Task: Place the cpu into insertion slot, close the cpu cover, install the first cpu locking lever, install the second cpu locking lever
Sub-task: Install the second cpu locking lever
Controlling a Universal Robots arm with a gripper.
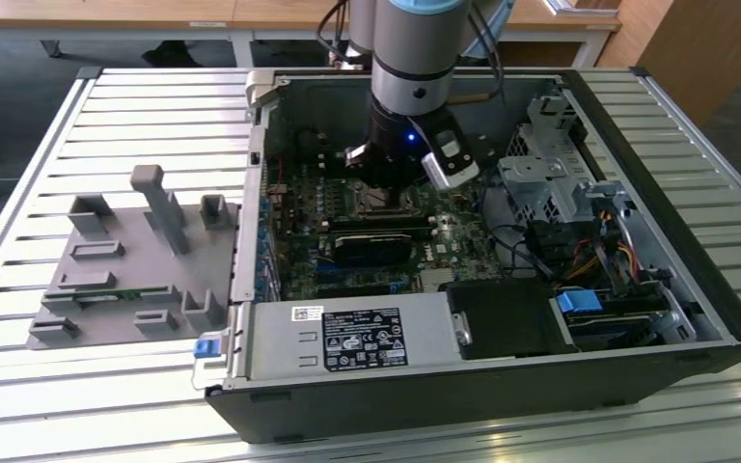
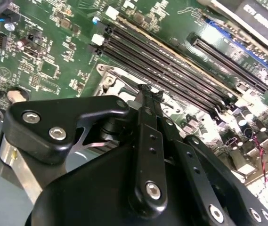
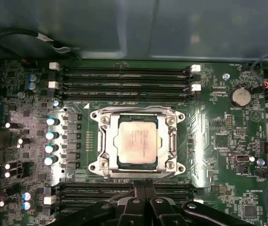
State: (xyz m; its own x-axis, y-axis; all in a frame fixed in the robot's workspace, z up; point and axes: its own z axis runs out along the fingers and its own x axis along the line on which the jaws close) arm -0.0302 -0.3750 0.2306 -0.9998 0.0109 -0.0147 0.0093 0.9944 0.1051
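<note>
The cpu (image 3: 137, 142), a dull silver square, lies flat in the insertion slot (image 3: 138, 170) on the green board. The cpu cover (image 3: 106, 141), a silvery frame, lies down around it, and the chip's face shows through its window. In the first wrist view my gripper (image 3: 145, 182) hangs above the memory slots just beside the socket, its black fingers pressed together with nothing between them. The second wrist view shows the same closed fingertips (image 2: 147, 92) low over the socket's edge (image 2: 109, 77). In the exterior view the arm's wrist (image 1: 403, 145) stands over the socket (image 1: 374, 201) inside the open case.
Long black memory slots (image 3: 124, 75) flank the socket on two sides. A black heatsink block (image 1: 370, 246) and the power-supply box (image 1: 358, 338) sit toward the case's front. Drive cage (image 1: 551, 178) and cables (image 1: 602, 256) crowd the exterior view's right. A grey fixture (image 1: 139, 260) lies outside the case.
</note>
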